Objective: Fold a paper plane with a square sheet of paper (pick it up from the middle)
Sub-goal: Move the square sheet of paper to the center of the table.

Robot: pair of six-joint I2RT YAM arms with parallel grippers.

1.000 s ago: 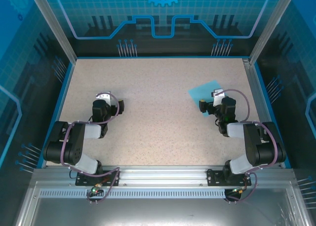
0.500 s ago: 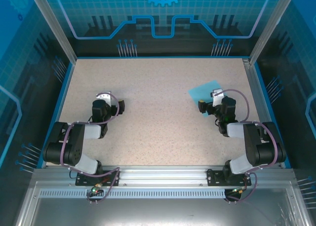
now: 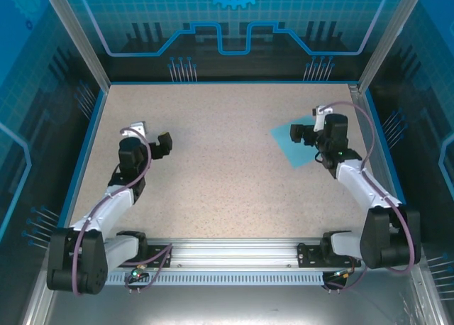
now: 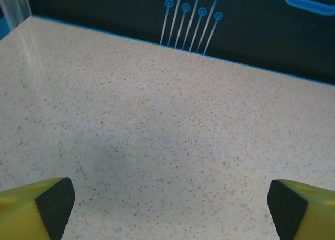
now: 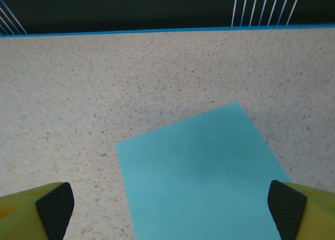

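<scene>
Arms folded near their bases a second ago have now raised their end effectors, the right one (jaws wide, empty) still over the square sheet of paper lying flat at the right of the worktop, the left end effector likewise open, so pickup seems next.

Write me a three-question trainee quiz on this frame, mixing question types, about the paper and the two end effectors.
1. Fill in: the jaws of the left end effector and the right end effector both stand ____.
2. Which end effector is closer to the square sheet of paper? A: left. B: right. C: both equally close.
3. True or false: the sheet has already been folded into a pointed plane.

Key: 1 open; 2 B; 3 false, it lies flat and unfolded.
</scene>
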